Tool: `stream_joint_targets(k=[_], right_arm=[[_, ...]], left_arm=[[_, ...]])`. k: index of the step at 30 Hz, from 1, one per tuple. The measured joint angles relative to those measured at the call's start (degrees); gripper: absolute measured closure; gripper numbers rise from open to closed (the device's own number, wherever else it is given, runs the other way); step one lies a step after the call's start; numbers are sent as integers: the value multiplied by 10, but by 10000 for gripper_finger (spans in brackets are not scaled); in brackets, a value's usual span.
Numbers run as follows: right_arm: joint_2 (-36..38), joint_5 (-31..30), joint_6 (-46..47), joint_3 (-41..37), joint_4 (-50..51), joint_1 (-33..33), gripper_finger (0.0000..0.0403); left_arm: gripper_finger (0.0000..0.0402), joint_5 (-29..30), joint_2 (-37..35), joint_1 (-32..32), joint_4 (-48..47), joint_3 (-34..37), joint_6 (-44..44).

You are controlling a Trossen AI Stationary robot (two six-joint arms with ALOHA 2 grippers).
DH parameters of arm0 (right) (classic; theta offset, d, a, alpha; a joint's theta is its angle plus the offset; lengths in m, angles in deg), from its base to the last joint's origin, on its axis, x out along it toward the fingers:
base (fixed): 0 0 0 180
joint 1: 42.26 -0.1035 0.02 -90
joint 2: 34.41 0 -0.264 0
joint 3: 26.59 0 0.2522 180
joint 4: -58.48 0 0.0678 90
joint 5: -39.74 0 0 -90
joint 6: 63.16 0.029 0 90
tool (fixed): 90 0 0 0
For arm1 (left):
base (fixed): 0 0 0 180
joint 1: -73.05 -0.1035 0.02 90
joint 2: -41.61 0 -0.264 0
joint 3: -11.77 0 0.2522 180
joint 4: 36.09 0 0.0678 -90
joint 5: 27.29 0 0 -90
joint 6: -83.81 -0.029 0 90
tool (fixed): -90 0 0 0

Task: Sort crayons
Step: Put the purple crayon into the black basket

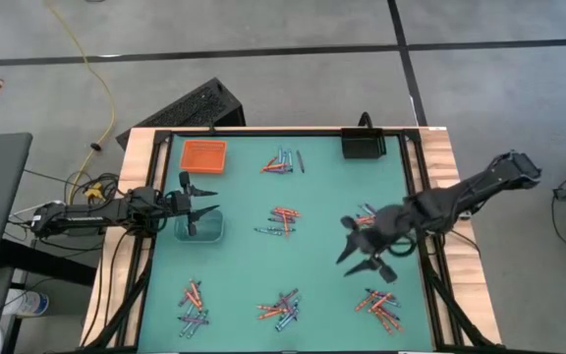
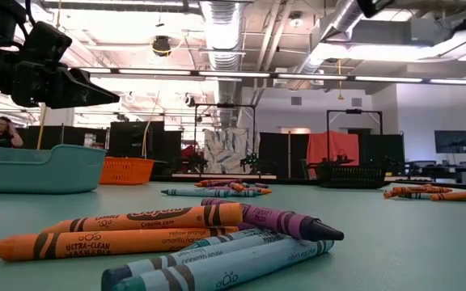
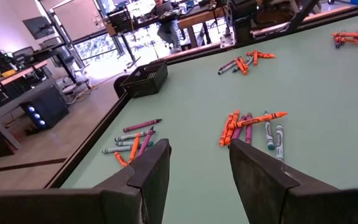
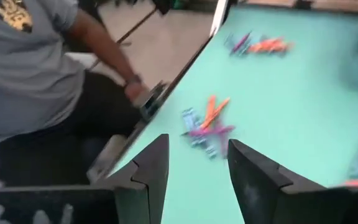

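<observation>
Crayons (image 2: 209, 234) nearest; left claw (image 1: 200, 200) released above clear tray (image 1: 200, 228); right claw (image 1: 365, 250) released mid-mat.

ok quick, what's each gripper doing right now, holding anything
Left gripper: open, empty, above the clear plastic tray.
Right gripper: open, empty, above the green table mat.

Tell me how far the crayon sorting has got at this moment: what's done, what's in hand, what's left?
Nothing looks sorted: the orange tray and black tray show no crayons inside, and the clear tray's contents cannot be made out. In hand: nothing; the left gripper and right gripper are both open and empty above the mat. Left: every mixed crayon pile, like the centre pile.
</observation>
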Motion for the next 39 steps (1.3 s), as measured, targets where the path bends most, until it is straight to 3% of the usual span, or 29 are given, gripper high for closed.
stream_joint_targets(k=[14,39], right_arm=[[-141,-16,150,15,94,-130,230],[-232,-83,141,15,101,-203,230]], left_arm=[[244,0,0,0,0,0,0],[244,0,0,0,0,0,0]])
